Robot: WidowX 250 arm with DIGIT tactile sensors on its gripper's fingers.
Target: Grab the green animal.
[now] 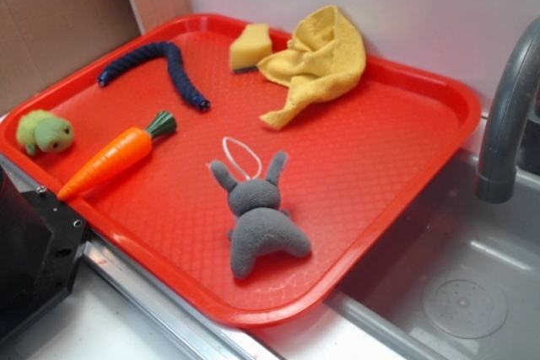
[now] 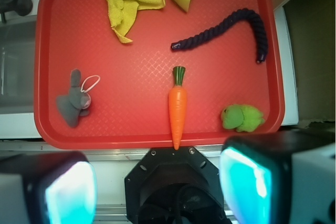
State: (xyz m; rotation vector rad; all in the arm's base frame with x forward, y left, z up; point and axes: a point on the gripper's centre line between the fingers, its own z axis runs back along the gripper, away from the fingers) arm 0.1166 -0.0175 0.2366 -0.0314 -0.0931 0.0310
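Observation:
The green animal (image 1: 44, 132) is a small fuzzy lime plush lying in the left corner of the red tray (image 1: 396, 200). The wrist view looks down from high above and shows the green animal (image 2: 242, 117) in the tray's (image 2: 126, 137) lower right corner, just above my right finger. My gripper (image 2: 157, 190) is open, its two cyan pads (image 2: 71, 195) wide apart with nothing between them. It hangs well above the tray's near edge, over the black robot base (image 2: 173, 182).
An orange carrot (image 1: 114, 158) lies right of the green animal. A grey bunny (image 1: 257, 217) lies near the tray's front corner, and a dark blue rope (image 1: 169, 65), yellow sponge (image 1: 251, 46) and yellow cloth (image 1: 321, 61) lie at the far side. A grey faucet (image 1: 506, 115) and sink (image 1: 460, 292) are right.

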